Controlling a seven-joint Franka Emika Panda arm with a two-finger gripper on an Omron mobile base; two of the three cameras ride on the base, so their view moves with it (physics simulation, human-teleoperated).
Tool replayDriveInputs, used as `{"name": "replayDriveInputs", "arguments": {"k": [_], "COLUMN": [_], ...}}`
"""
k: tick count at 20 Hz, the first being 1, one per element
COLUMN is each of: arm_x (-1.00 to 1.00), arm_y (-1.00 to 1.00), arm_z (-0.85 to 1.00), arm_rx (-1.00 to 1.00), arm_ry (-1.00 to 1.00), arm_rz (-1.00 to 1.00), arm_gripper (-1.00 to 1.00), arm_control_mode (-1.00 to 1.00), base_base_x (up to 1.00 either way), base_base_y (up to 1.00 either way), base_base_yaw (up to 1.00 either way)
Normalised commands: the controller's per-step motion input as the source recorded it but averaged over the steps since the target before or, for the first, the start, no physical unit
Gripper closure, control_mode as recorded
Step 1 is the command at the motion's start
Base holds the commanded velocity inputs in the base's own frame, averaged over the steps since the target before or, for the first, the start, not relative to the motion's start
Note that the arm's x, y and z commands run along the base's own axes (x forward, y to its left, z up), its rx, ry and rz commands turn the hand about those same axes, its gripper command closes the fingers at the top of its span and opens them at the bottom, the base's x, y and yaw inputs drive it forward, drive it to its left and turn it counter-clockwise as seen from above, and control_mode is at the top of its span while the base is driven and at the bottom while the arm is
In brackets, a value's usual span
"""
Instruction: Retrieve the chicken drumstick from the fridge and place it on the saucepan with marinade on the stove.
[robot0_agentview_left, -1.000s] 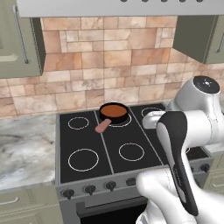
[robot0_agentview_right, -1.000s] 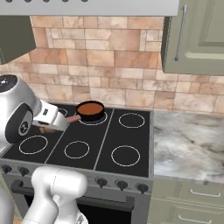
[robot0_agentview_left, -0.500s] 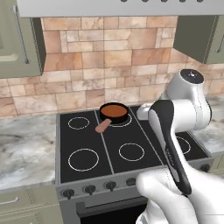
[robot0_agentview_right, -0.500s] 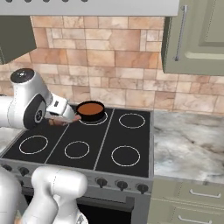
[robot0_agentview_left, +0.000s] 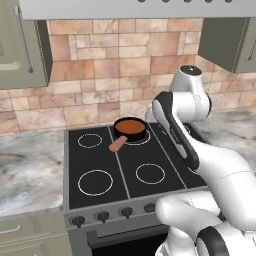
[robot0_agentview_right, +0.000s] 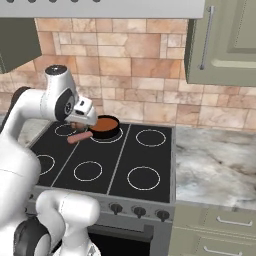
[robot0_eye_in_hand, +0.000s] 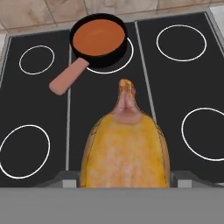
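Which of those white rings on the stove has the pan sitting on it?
The back middle ring, partly covered by the saucepan. The other five rings on the stove are bare.

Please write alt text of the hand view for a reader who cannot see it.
A golden-brown chicken drumstick is held in the gripper, narrow end pointing toward a small black saucepan with marinade, above a black stove with white ring burners. The pan's pinkish handle angles toward the lower left.
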Motion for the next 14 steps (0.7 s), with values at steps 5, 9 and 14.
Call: {"name": "replayDriveInputs", "arguments": {"k": [5,9,14], "arm_x": [0.98,0.91,0.86], "arm_y": [0.13,0.19,0.18], "arm_z": [-0.2,-0.44,-0.48], "arm_rx": [0.0,-0.02,-0.04], "arm_ry": [0.08,0.02,0.02], "arm_rz": [0.0,0.0,0.0], "arm_gripper": [1.0,1.0,1.0], "arm_control_mode": [-1.0,-1.0,-1.0], "base_base_x": [0.0,0.0,0.0], "base_base_y": [0.0,0.0,0.0], "base_base_yaw": [0.0,0.0,0.0]}}
